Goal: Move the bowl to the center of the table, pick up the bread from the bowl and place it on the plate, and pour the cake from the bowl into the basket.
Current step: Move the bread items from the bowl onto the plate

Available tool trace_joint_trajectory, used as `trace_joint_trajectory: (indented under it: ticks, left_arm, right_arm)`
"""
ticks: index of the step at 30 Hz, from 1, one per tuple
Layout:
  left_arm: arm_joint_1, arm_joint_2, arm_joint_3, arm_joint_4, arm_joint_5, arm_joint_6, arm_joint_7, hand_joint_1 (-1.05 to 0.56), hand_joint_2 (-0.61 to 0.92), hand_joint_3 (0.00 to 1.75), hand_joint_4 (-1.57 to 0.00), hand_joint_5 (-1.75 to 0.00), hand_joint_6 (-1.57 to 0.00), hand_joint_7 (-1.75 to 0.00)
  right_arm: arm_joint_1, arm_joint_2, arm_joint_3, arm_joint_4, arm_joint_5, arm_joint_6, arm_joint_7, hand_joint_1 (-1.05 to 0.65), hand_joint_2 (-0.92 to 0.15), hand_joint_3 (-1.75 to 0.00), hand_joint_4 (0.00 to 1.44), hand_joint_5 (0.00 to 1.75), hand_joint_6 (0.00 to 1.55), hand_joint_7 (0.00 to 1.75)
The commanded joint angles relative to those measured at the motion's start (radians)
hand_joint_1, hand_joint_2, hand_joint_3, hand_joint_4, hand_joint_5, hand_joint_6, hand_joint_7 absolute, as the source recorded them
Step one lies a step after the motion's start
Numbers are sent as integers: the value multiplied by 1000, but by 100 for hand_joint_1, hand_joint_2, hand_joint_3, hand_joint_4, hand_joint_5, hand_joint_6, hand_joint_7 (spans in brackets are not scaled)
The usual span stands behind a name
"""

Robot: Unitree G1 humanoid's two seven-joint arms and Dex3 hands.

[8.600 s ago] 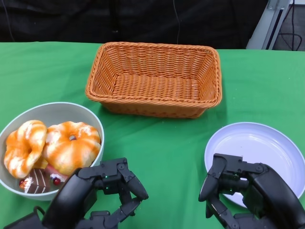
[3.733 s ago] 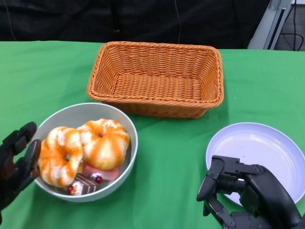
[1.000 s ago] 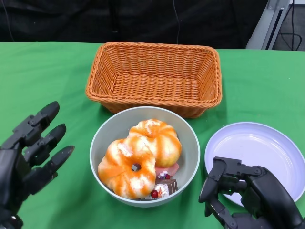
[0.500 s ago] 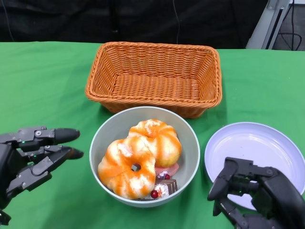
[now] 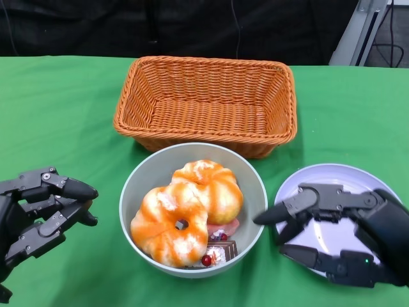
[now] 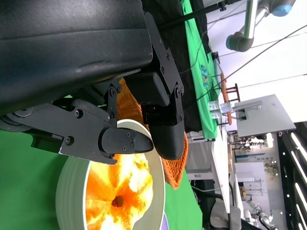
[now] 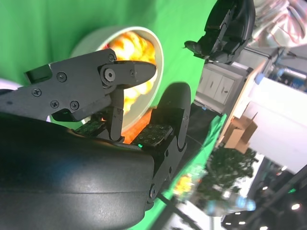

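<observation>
My right hand [image 5: 348,240]: fingers now spread, holding nothing, over the plate [image 5: 332,185]; earlier curled.
My left hand [image 5: 38,214]: fingers apart, empty, drawn back left of the bowl [image 5: 144,182].
Count: two breads [image 5: 192,204], two cakes [image 5: 220,251], one bowl, one basket [image 5: 208,105], one plate.
Bowl: mid-table, between my hands, just before the basket.

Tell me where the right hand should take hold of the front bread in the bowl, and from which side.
Probably from above: the front bread lies flat, ring-shaped, hole up, leaning against the second bread behind it. Pinching its near right rim looks best, since the bowl wall blocks a side approach and the open right hand sits beside that edge.
</observation>
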Motion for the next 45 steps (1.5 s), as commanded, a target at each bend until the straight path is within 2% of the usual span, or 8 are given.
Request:
trace_joint_trajectory:
  ticks: [1, 5, 9, 12, 22, 32, 38, 45]
  left_arm:
    - [-12, -4, 13, 13, -7, 0, 23, -16, 92, 28, -77, -130, -95, -77]
    - [-11, -9, 5, 20, 17, -1, 44, -15, 92, 29, -78, -130, -95, -77]
    - [-15, -18, -1, 28, 14, -2, 44, -15, 92, 29, -77, -129, -94, -76]
    - [-19, -25, 2, 38, 8, -5, 47, -15, 92, 30, -76, -129, -94, -75]
    - [-40, -45, 6, 75, 34, -20, 82, -16, 92, 29, -78, -130, -95, -77]
    - [-48, -73, 1, 95, 55, -52, 112, -17, 92, 27, -79, -130, -95, -77]
    - [-53, -84, -2, 111, 54, -78, 110, -19, 92, 28, -80, -130, -94, -76]
    - [-56, -84, 4, 118, 73, -92, 140, -23, 92, 24, -80, -130, -94, -75]
  right_arm:
    - [-45, -45, 14, -25, -89, -33, 2, -40, -92, -3, 63, 68, 65, 23]
    - [-172, -95, 47, -17, -237, -110, 16, -51, -92, -2, 58, 61, 65, 12]
    - [-271, -101, 77, 9, -261, -104, 47, -53, -90, 0, 56, 51, 69, 6]
    - [-321, -98, 109, 41, -304, -102, 57, -57, -90, 0, 55, 46, 68, 3]
    - [-487, -44, 251, 80, -526, 57, 122, -73, -92, -5, 52, 17, 54, 0]
    - [-624, -51, 363, 215, -647, 48, 219, -94, -92, -16, 44, 7, 36, 0]
    - [-653, -12, 425, 276, -739, 62, 229, -97, -92, -22, 42, 4, 31, 0]
    - [-657, 79, 468, 344, -828, 115, 191, -86, -92, -23, 54, 7, 41, 4]
